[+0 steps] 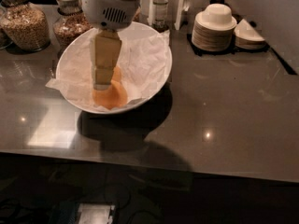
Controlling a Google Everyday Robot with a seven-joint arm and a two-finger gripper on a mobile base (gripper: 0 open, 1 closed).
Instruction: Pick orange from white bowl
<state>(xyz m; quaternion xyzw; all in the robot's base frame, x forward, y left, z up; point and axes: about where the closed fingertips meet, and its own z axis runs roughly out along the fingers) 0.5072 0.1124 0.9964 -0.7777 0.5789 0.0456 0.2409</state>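
Orange (112, 96) lies on crumpled paper (142, 62) at near side of white bowl (164, 73); second orange (117, 73) just behind, mostly hidden. Gripper (102, 84) points down into bowl, tip at front orange; grip state cannot be told. Bowl on grey counter (224, 111), jars (28, 24) behind.

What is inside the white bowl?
White paper lines the bowl, with two oranges on it. The pincer hangs over the bowl and covers most of the second orange.
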